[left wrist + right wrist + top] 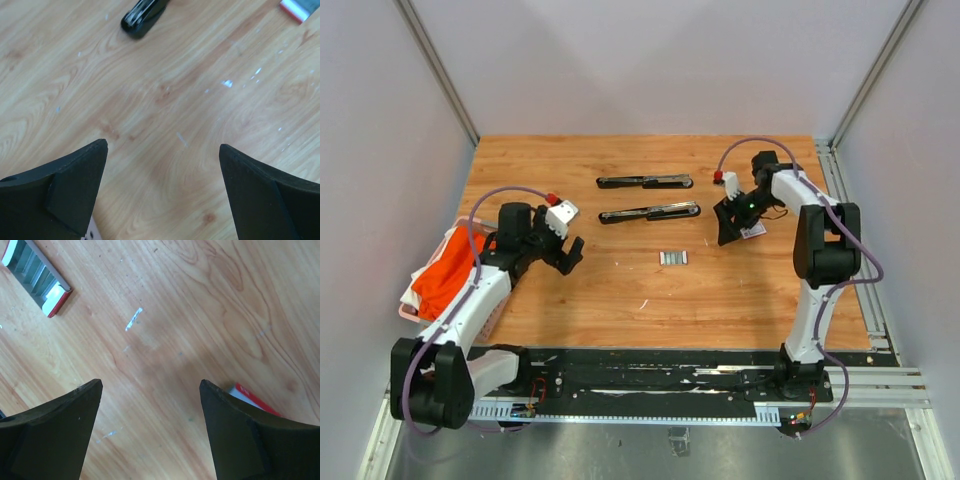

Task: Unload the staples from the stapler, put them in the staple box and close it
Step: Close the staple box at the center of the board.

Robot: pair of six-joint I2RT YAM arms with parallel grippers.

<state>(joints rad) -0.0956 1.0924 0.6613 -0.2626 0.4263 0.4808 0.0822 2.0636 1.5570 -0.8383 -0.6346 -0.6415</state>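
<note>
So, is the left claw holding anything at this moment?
No, the left claw stands wide open above the table, and only bare wood shows in its gap.

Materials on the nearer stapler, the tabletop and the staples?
Nearer stapler: glossy black, plastic or painted metal, unclear; its tip shows a highlight. Tabletop: wood grain with light sheen, maybe laminate or varnished wood, with white scuffs. Staples: dull silvery-grey strips, apparently metal.
</note>
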